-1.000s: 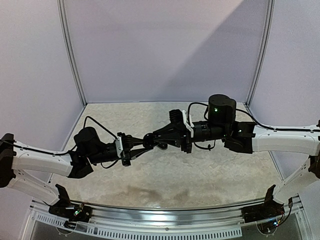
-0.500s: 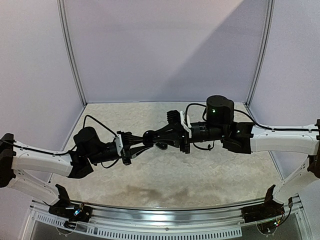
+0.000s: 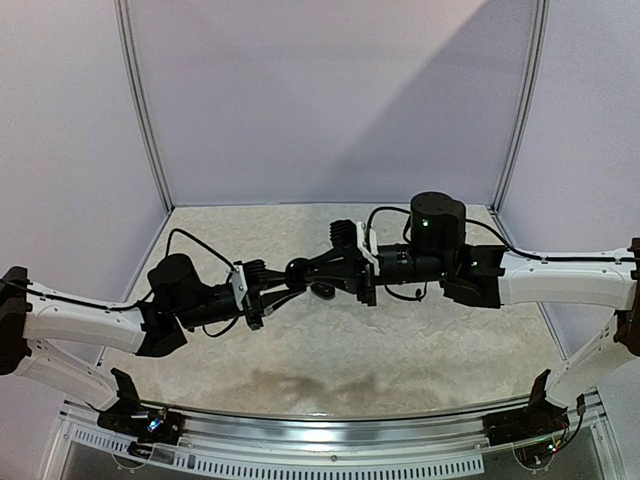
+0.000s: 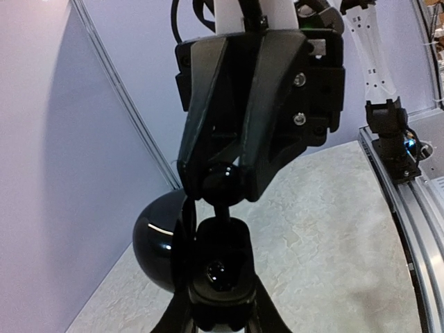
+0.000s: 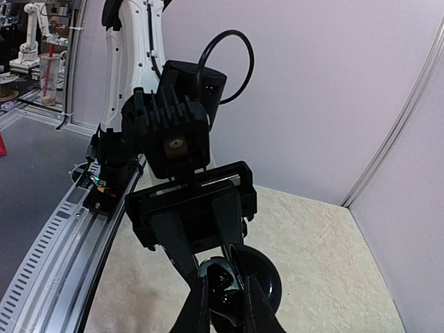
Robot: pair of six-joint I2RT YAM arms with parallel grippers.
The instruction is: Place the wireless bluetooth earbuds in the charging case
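Right fingers shifted left, pinching earbud (black), left fingers gripping case

The left arm stretches in low from the left, its forearm sloping slightly down toward the middle and its wrist roughly level. The right arm comes in from the right a little higher, its forearm nearly horizontal. The two point straight at each other, tip to tip. The left claw is pinched tight, its jaws closed on a black object. The right claw sits just above and against it, tilted slightly downward. Its two black fingers are drawn into a narrow wedge, with only a sliver between the tips.
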